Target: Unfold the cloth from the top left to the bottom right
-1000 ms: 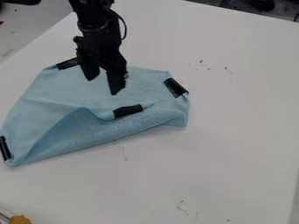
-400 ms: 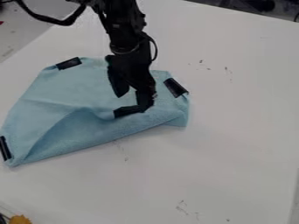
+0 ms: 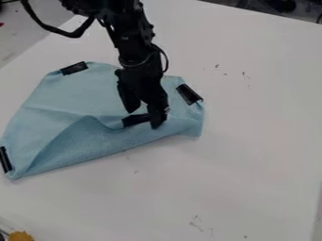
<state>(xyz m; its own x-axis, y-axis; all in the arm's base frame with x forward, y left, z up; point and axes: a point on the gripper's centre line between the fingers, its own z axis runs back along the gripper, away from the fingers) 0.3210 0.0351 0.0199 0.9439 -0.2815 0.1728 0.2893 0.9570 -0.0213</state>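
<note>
Camera view, and down from the top edge with the black arm (image 3: 129, 42), right in over the blue cloth (image 3: 60, 101)! At the end of it, pointing downward, the gripper (image 3: 144, 117), low over the folded part of the cloth. Open, with a clear gap between the fingers (image 3: 130, 100), one to the left and the other lower and further right. Right there at the fingertips, a black strip (image 3: 135, 119) on the turned-over corner. Gripped or merely touched? Not gripped, at any rate.

As for the cloth, spread across the left half of the white table (image 3: 252, 155), with a raised fold along the lower side and a long slanting edge beneath. More black strips around it: one at the upper left (image 3: 74, 68), one at the right (image 3: 189, 94), one at the lower left (image 3: 5, 159).

Out on the tabletop, small dark marks (image 3: 245, 75), and down in the bottom left corner, something orange-yellow (image 3: 21, 236).
</note>
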